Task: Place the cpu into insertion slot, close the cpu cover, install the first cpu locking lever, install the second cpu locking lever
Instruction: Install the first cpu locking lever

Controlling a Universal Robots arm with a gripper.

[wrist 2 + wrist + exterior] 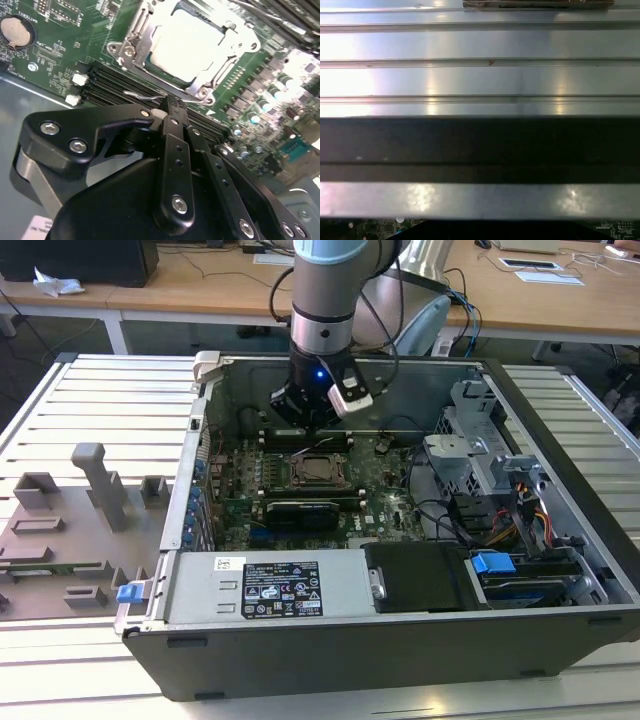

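The cpu (187,45), a pale square chip, lies in the motherboard socket (320,472). The cpu cover (134,37), a silver frame, lies flat around it. A thin wire locking lever (145,94) runs along the socket's edge nearest my gripper. In the second wrist view my gripper (171,104) is shut, its black fingers (172,150) pressed together, and the tips sit right at this lever wire. I cannot tell whether they touch it. In the exterior view my gripper (310,418) hangs just behind the socket, inside the open computer case.
Black memory slots (107,82) lie between gripper and socket, with a coin battery (17,32) further off. A labelled power supply (270,587) lines the case's front, drive cages and cables (490,480) the exterior view's right. A grey fixture tray (70,530) lies outside on the ribbed table (480,45).
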